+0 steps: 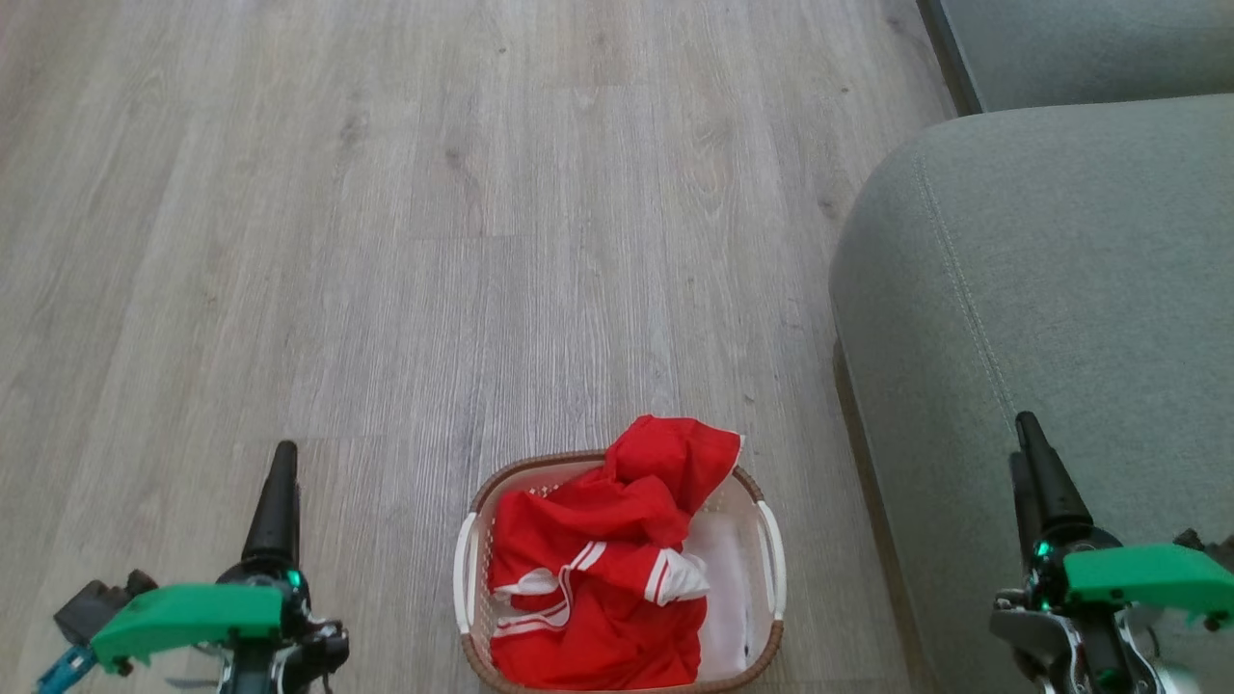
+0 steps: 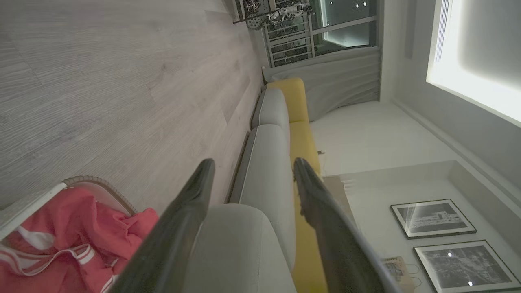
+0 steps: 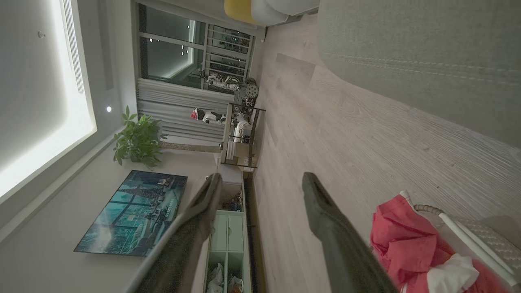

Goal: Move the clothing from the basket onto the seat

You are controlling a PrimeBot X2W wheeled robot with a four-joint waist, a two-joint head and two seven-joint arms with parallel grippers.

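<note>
Clothing (image 1: pixel 598 569) lies, apparently untouched, between left fingers (image 1: pixel 277 501) and right fingers (image 1: pixel 1046 477).

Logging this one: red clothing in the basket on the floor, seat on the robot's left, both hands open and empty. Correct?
One error: the seat is on the robot's right, not its left, as the head view shows. The rest stands: the clothing lies in the basket on the floor, and the left hand and right hand are open and empty.
</note>
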